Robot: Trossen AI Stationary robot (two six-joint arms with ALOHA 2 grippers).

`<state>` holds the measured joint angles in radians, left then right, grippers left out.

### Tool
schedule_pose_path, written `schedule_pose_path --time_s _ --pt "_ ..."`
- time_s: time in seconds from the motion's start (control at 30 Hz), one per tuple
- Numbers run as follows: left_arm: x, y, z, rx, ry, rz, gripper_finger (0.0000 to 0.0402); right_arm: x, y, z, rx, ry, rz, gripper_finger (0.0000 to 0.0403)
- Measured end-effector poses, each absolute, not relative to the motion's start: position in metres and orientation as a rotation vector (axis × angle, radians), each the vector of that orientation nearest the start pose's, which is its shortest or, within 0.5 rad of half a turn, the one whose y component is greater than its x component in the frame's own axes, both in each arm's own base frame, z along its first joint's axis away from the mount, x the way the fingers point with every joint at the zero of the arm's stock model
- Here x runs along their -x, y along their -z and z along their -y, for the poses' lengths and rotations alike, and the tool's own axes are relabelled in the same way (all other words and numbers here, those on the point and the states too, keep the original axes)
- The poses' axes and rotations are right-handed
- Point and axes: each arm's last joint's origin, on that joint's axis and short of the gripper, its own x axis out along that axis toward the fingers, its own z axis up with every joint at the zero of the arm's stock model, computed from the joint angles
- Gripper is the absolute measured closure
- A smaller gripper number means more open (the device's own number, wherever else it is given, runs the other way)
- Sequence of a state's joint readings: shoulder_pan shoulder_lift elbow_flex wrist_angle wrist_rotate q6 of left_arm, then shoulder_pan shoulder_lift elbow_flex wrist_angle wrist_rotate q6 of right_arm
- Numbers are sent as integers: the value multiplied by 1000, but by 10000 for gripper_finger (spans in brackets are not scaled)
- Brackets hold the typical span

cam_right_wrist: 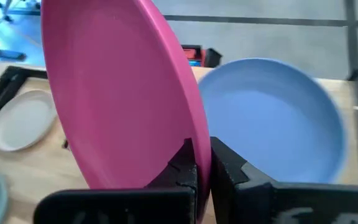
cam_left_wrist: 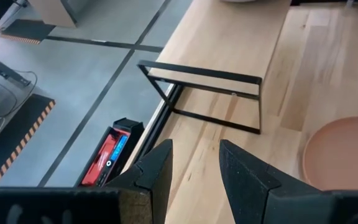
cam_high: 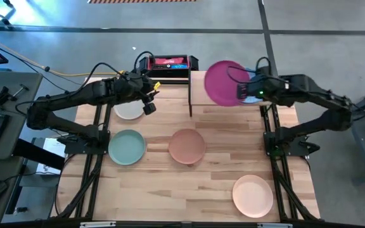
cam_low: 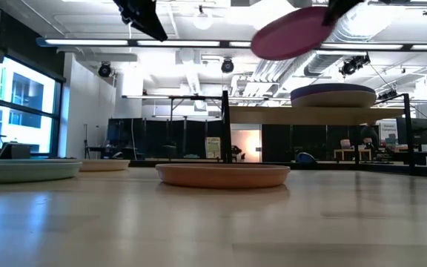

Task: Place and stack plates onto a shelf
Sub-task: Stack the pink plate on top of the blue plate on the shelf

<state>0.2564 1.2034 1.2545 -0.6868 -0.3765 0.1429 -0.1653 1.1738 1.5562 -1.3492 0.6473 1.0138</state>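
Note:
My right gripper [cam_right_wrist: 202, 149] is shut on a pink plate [cam_right_wrist: 117, 93], held high over the shelf [cam_high: 195, 107] at the table's far edge. A blue plate [cam_right_wrist: 272, 124] lies on the shelf under it. My left gripper [cam_left_wrist: 196, 158] hangs open and empty above a white plate [cam_high: 129, 111], left of the shelf. A mint plate [cam_high: 127, 147] and a terracotta plate [cam_high: 187, 145] lie flat on the tabletop at mid-table. A peach plate [cam_high: 253, 195] lies near the front right. My right gripper pinches the pink plate's rim [cam_right_wrist: 199, 124] between its two fingers, one on the hollow face and one on the underside. The fingers come from the table's right side, slanting down. The plate is lifted clear and tilted steeply, its hollow face turned toward the table's left.
The shelf's black frame [cam_left_wrist: 204, 93] stands between the two arms. A red-and-black box [cam_high: 168, 63] sits just beyond the table's far edge. In the low view the shelf board [cam_low: 273, 115] stands well above the tabletop plates.

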Motion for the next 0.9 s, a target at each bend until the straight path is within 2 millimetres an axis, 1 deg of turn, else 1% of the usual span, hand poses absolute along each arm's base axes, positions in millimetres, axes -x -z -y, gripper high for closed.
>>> schedule_pose_path --time_s 0.17,0.47,0.6,0.67,0.7,0.8,0.9 --pt "-231 -366 -76 -166 -582 -690 282 -142 -424 46 -643 1203 -476 403" --pt "-229 -366 -83 -156 -610 -693 282 -92 -433 41 -654 1330 -350 403" --pt "-228 -366 -86 -152 -621 -696 282 -78 -434 39 -677 1356 -286 403" --pt "-227 -366 -87 -150 -627 -696 282 -75 -428 39 -686 1367 -259 403" --pt "-227 -366 -88 -149 -629 -696 282 -74 -422 39 -699 1375 -249 403" --pt "-226 -366 -90 -149 -637 -698 282 -71 -398 38 -760 1407 -212 403" --pt "-226 -366 -91 -166 -637 -706 282 -69 -376 38 -851 1403 -119 403"
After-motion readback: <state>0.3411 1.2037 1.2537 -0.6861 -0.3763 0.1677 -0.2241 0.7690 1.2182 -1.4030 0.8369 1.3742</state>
